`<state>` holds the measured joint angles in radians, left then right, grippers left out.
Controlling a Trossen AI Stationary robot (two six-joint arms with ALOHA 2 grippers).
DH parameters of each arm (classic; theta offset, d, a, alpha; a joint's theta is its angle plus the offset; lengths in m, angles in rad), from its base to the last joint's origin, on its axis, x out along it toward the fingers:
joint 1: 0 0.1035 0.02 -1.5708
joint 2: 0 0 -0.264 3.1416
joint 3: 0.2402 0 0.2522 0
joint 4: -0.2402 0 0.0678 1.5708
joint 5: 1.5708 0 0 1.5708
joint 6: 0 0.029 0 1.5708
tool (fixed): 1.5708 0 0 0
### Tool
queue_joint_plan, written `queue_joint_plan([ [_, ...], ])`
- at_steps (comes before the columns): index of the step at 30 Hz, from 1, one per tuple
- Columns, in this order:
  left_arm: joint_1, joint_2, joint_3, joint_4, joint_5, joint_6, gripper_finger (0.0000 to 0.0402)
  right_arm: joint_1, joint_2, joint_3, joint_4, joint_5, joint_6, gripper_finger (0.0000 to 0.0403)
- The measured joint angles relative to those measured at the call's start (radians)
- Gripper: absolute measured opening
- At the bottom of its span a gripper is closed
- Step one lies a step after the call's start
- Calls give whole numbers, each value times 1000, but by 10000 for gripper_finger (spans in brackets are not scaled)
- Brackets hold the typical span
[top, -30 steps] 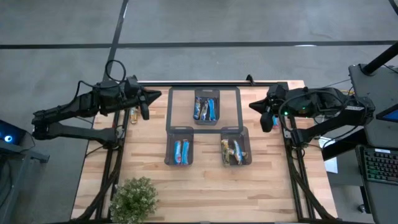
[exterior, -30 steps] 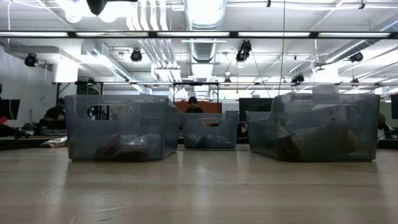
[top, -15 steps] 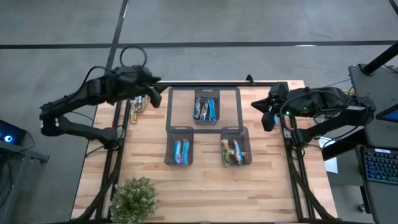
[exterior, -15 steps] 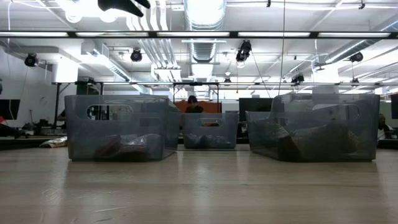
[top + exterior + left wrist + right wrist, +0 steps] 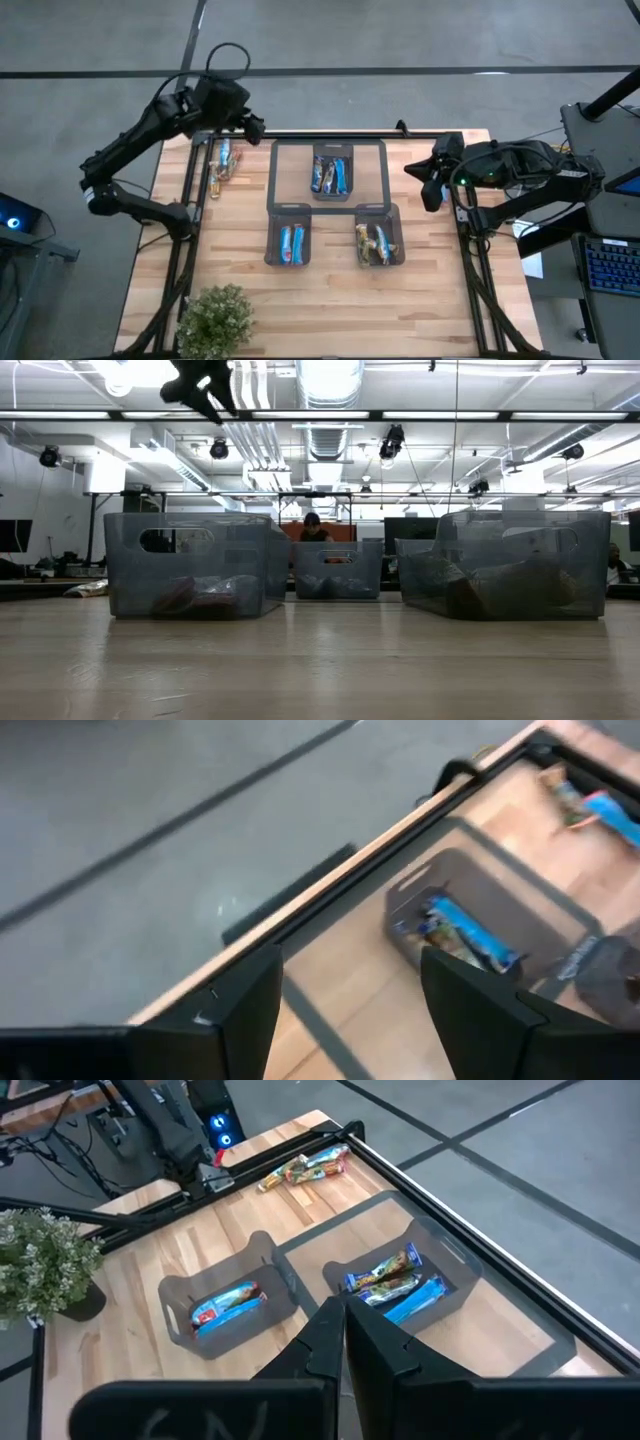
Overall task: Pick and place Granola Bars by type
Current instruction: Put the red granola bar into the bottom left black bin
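Blue and gold foil-wrapped granola bars (image 5: 221, 165) are lying loose near the bench's far left corner, just beside the edge rail. Compared with a second ago, the left hand (image 5: 250, 128) has stayed high up and moved back toward the far edge, and its fingers now stand wide apart with nothing between them. So it looks like it either let go or never got a bar, and that pile still needs sorting.

Three grey see-through plastic bins sit mid-bench: the far bin (image 5: 332, 171) has mixed blue and brownish bars, the near-left bin (image 5: 289, 235) has blue-and-red ones, and the near-right bin (image 5: 379, 234) has the gold ones.

The right hand (image 5: 428, 188) hasn't moved at all. It waits at the right edge with its fingers pressed together and empty.

My guess is the next step is another go at the loose bars by the left hand.
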<state>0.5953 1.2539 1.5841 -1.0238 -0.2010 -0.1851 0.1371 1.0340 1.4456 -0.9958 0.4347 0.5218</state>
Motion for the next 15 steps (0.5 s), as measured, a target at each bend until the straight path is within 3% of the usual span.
queue_joint_plan([
  [9, 215, 78, -1, -175, 31, -22, 220, 0, 0, -2, -1, -1, 2, 8],
  [15, 257, 140, -1, -235, 31, -5, 220, 0, 0, -16, -3, -1, 1, 8],
])
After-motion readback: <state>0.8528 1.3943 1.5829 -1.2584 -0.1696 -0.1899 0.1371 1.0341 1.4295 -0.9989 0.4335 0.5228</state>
